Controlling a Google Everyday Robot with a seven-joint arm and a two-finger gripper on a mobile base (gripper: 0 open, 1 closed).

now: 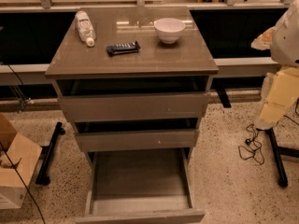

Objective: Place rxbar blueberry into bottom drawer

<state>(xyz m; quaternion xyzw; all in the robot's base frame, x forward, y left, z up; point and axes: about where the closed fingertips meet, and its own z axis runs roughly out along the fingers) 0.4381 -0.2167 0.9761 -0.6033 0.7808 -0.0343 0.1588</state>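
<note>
The rxbar blueberry (123,47), a flat dark bar with pale lettering, lies on the cabinet top left of centre. The bottom drawer (140,204) is pulled out wide and its tray looks bare. The two drawers above it are only slightly open. My arm shows at the right edge of the camera view. My gripper (264,38) seems to be the pale end pointing mostly down there. It is raised above the cabinet top, well right of the bar and touching nothing.
A white bottle (85,28) lies on its side at the back left of the top. A white bowl (169,30) stands at the back right. A cardboard box (14,171) sits on the floor to the left. Black stand legs and a cable (275,157) are on the right.
</note>
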